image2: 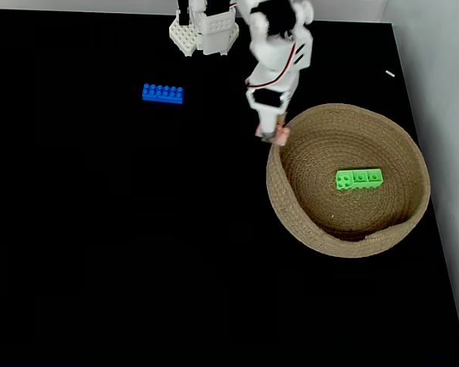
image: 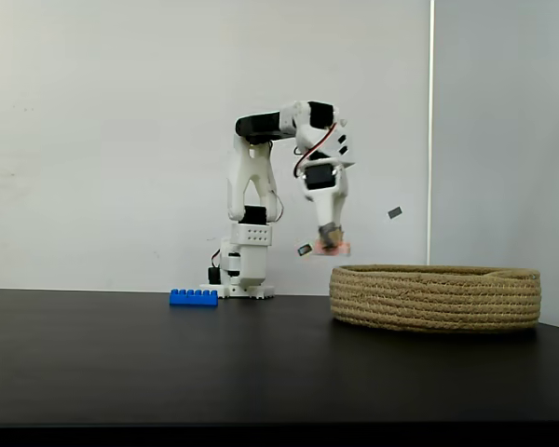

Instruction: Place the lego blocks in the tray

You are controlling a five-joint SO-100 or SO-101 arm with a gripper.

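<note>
1. Basket tray (image2: 413, 222) of coiled rope serves as landmark; the green brick (image2: 359, 178) already lies inside it.
2. Gripper (image: 332, 244) hangs just above the tray's near rim, fingers clamped on the pink brick (image: 336, 249).
3. Blue brick (image2: 162, 93) lies well left of the tray, waiting.
4. Writing: none legible.

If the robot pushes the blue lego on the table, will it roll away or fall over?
Probably neither. The blue lego is long, low and flat-sided, lying flat on the table, so it would likely slide or turn a bit rather than roll or tip. It looks like hard plastic, so it should stay stiff and probably be light to lift.
</note>
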